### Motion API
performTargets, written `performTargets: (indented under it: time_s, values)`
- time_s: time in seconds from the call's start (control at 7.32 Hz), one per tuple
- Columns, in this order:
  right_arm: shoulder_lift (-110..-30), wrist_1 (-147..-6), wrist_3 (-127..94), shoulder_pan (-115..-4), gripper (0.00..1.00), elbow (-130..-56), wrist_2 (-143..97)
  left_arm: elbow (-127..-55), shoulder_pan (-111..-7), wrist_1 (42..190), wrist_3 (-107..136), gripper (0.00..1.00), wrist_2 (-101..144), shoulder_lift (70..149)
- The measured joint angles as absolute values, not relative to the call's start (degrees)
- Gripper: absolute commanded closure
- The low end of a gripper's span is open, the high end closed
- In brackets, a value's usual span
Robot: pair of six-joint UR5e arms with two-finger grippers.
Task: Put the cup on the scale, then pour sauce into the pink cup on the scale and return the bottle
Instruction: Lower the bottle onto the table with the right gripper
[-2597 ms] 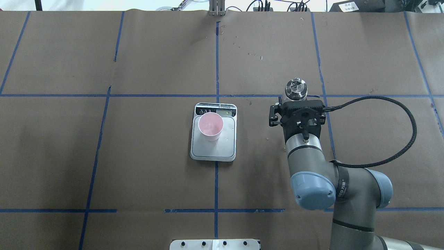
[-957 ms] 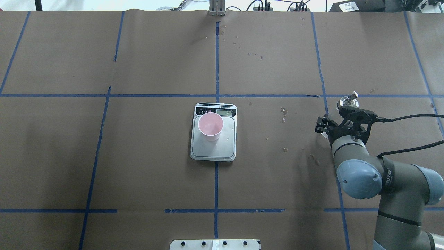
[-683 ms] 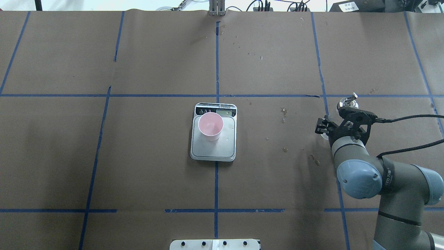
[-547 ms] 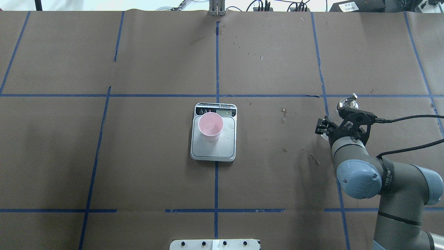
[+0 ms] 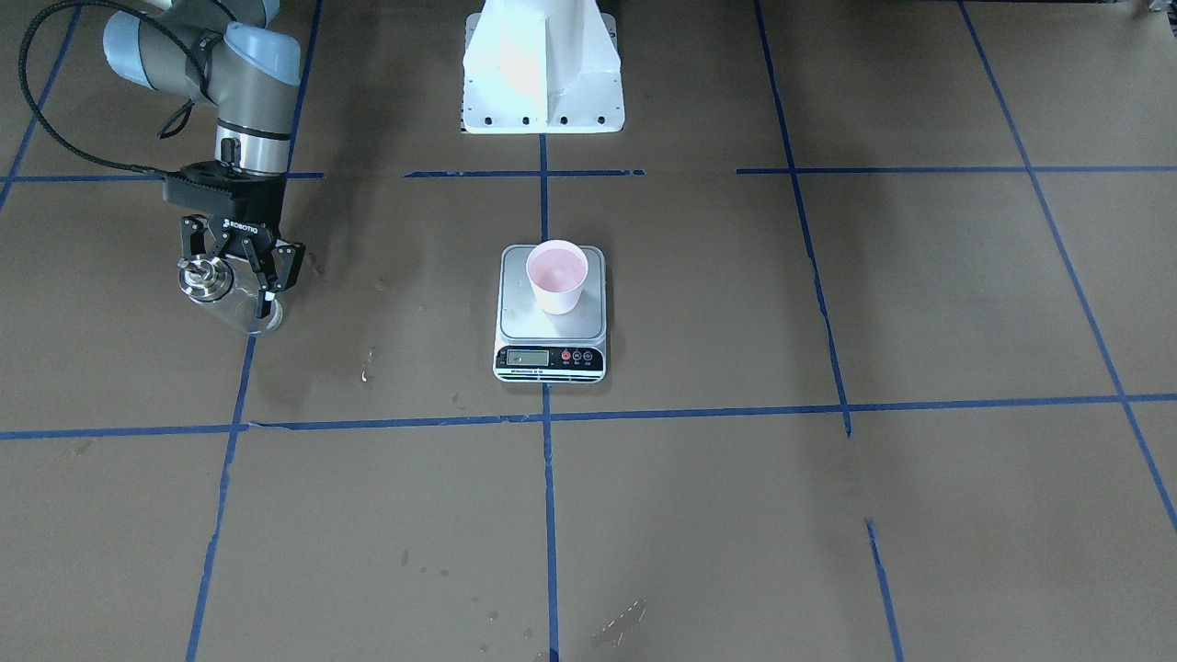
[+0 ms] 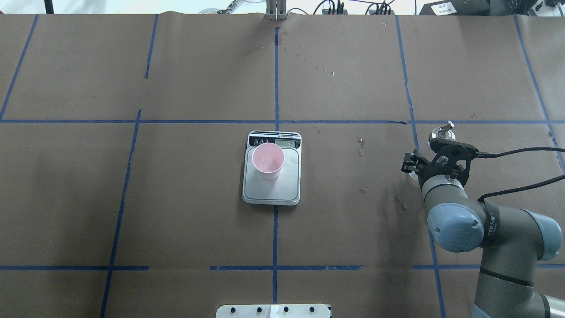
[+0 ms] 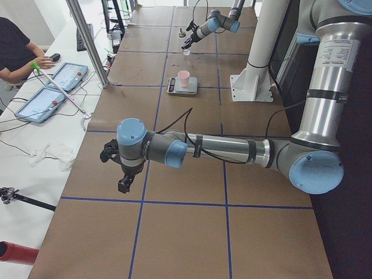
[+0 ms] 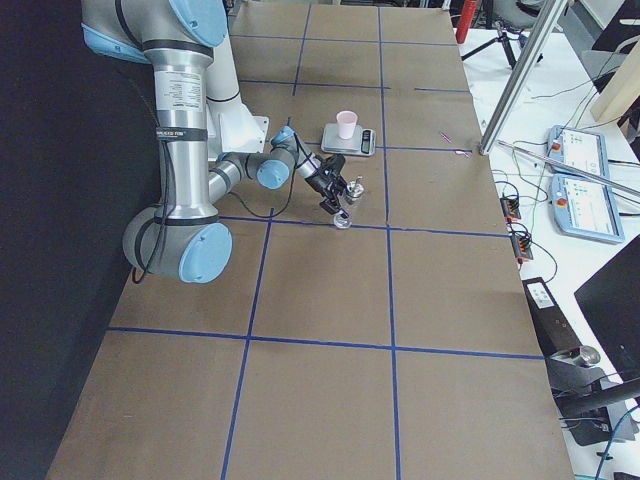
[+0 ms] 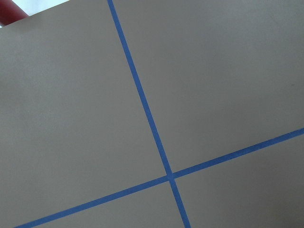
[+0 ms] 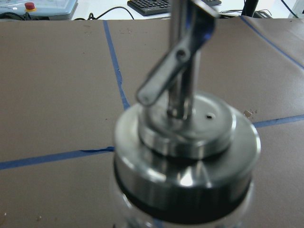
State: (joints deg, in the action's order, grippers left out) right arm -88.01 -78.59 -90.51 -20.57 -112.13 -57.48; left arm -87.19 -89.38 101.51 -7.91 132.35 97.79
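Brown paper covers the table point(image 6: 198, 79), marked into squares by blue tape point(image 6: 275, 79).

- Scale point(image 6: 271, 192) sits mid-table on the centre tape line. Its black strip faces away from the robot. Only the front-facing view shows the display and red buttons clearly.
- Cup point(image 6: 267, 160) stands upright on the platform, toward the display end.
- Bottle point(image 5: 246, 311) is tilted between the right gripper's fingers, close to the paper, well apart from the scale, on the robot's right, by a tape line.
- Overhead view: only the bottle's silver collar and spout show, past the gripper body. The glass is mostly hidden.
- Front-facing view: the right gripper point(image 5: 230, 281) has one finger on each side of the bottle. Whether the pads press the glass or stand off it, I cannot tell.
- Right wrist view: the collar and spout fill the frame, blurred, and no fingers show.
- Small marks point(image 6: 362, 143) dot the paper between scale and bottle.
- Left gripper point(image 7: 116, 171) shows only in the exterior left view, high over the paper at the near end, far from the scale. Clenched or released, I cannot tell.
- Left wrist view: only paper, a tape crossing and something red in the top left corner
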Motion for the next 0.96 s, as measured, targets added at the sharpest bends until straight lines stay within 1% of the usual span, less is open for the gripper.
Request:
performTargets:
  time_s: [0.68, 0.96]
  values:
    - [-88.0, -78.6, -90.5, -20.6, 0.0, -112.6, -58.1, -87.2, -89.4, 101.5, -7.9, 0.0, 132.3, 98.0]
    - [-88.1, -79.4, -90.4, -20.7, 0.0, -114.4, -61.0, -87.2, -89.3, 101.5, -7.9, 0.0, 132.3, 98.2]
